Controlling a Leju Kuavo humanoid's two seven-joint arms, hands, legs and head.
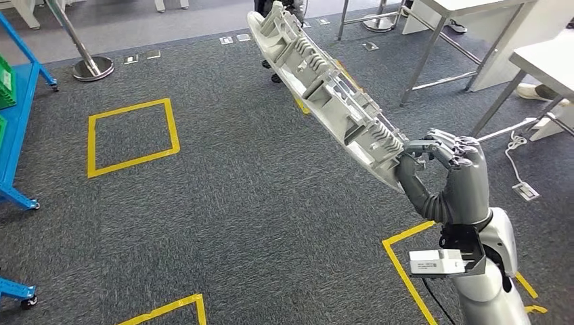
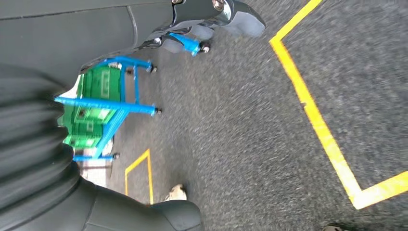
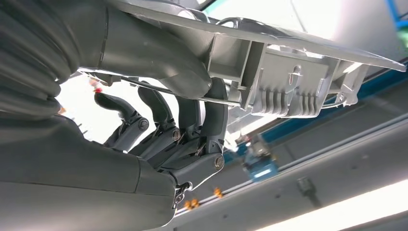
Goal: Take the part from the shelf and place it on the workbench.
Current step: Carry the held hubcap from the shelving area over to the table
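Overhead, right hand [image 1: 452, 177] fingers [image 3: 211, 113] clamped on long grey part's [image 1: 325, 87] near end

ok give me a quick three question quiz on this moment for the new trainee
1. True or false: the right robot hand holds the long grey plastic part by its near end.
2. Multiple choice: what lies under the held part in the head view?
A. a workbench top
B. grey carpet with yellow tape squares
C. a green crate
3. Fill in: the shelf frame at the left edge of the head view is coloured ____.

Key: 1 true; 2 B; 3 blue
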